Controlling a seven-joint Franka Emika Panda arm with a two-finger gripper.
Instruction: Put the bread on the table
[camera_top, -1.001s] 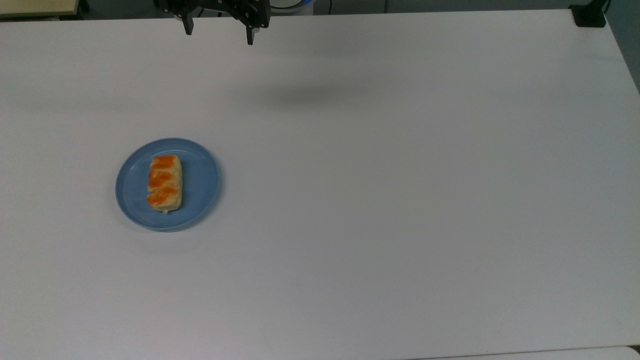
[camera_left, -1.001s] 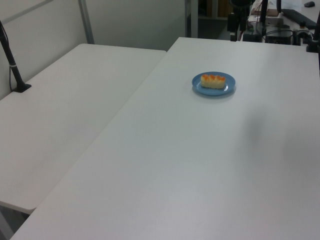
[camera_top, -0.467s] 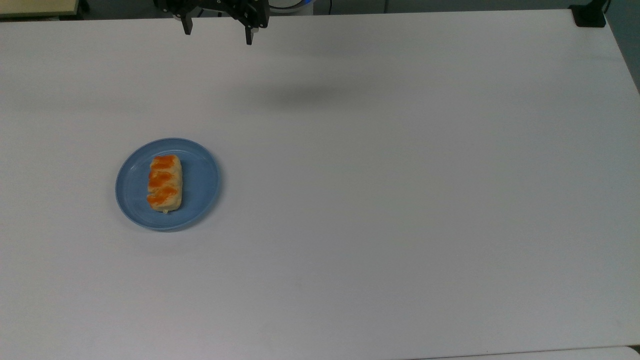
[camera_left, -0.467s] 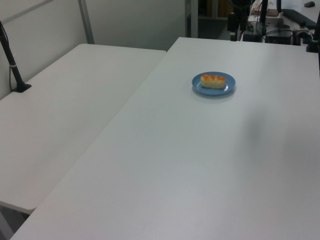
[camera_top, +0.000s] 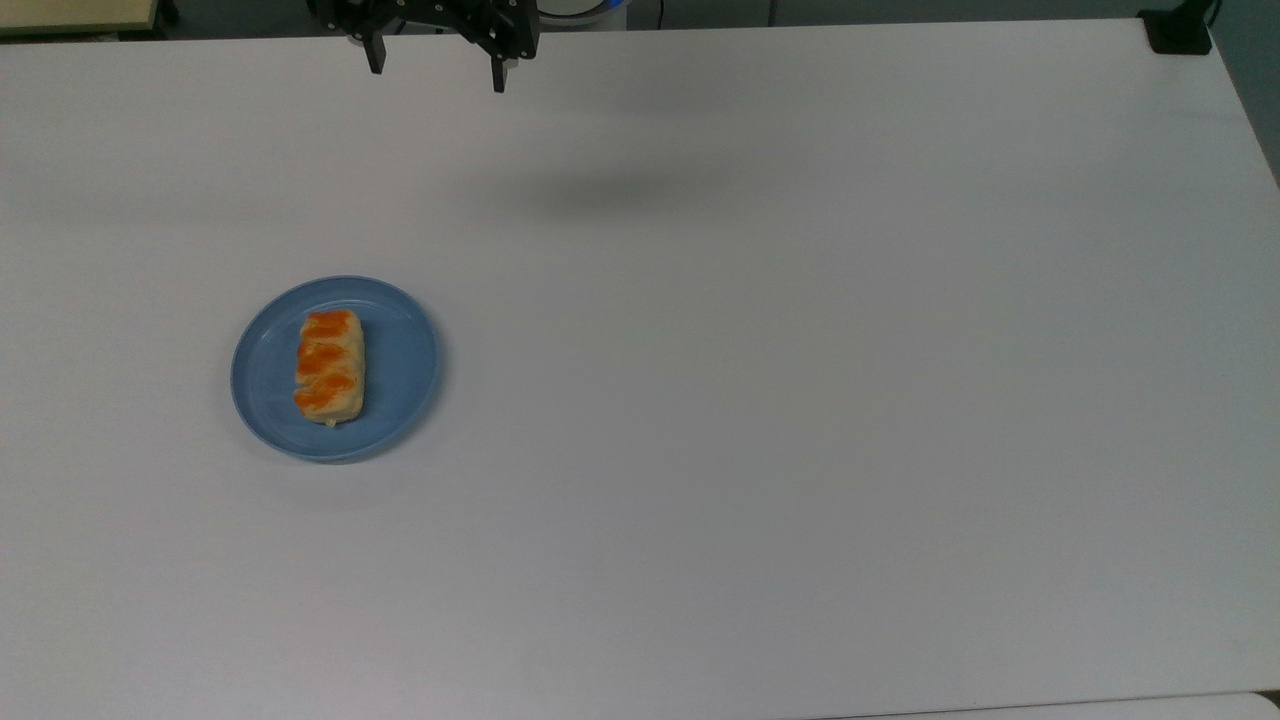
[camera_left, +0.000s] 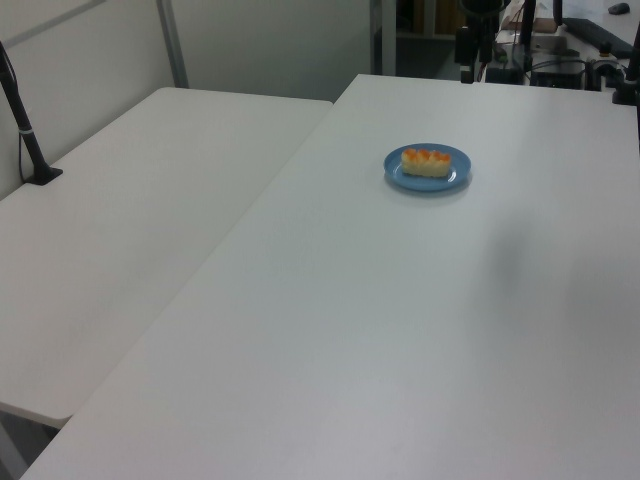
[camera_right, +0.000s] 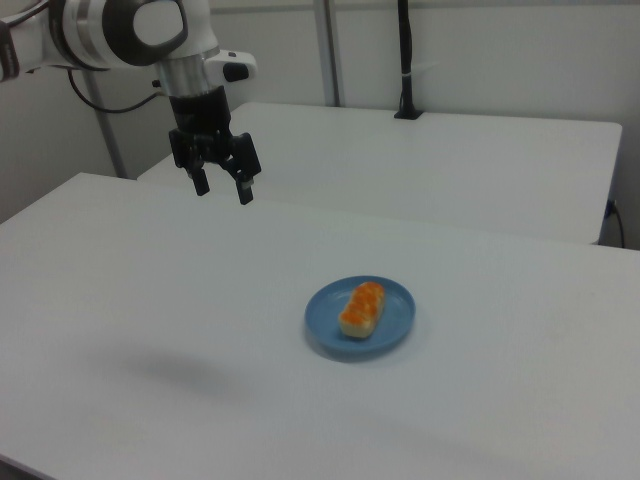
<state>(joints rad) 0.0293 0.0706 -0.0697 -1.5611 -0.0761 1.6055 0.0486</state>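
Right view shows you nothing is done yet: the gripper (camera_right: 221, 188) hangs wide open and empty, with the bread (camera_right: 362, 308) on the blue plate (camera_right: 398, 322), well below it, not on the table (camera_right: 150, 300).

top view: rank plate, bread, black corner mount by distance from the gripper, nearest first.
Measured from the gripper, open at the top view's top edge:
1. Blue plate, below it toward the top view's left; its near rim is closest.
2. Bread, lying on that plate, barely farther.
3. Black mount, at the table's top right corner, clearly farthest.
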